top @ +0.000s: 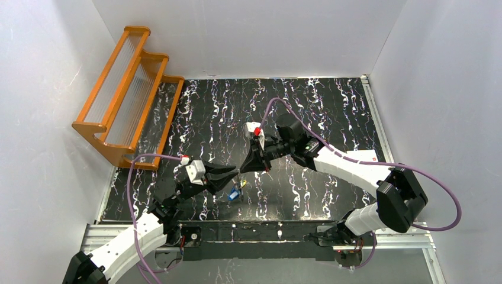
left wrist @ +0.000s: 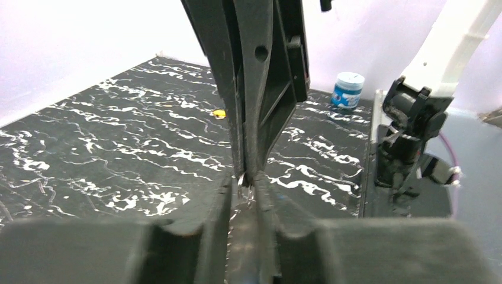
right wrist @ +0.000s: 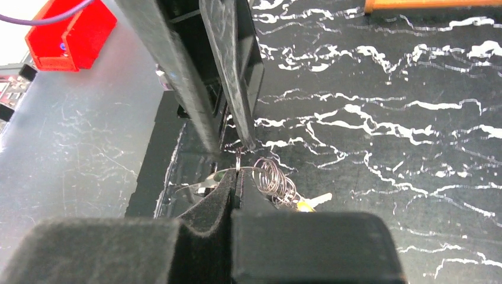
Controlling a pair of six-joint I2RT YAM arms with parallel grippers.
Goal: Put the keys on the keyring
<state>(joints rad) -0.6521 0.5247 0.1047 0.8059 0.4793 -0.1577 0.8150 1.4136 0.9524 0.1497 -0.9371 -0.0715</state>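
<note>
- Threading step, it seems: right tool (right wrist: pixel 237 177) clamped on keyring (right wrist: pixel 267 172); left tool (right wrist: pixel 232 148) against keyring, nearly together, grip unclear.
- Next likely: ease keys (right wrist: pixel 305 205), beside keyring, onto its split.

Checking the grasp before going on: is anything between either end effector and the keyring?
Nothing visible does. The left end effector and right end effector meet tip to tip at the keyring; the right one is shut on it. The yellow key is off to one side, not between.
</note>
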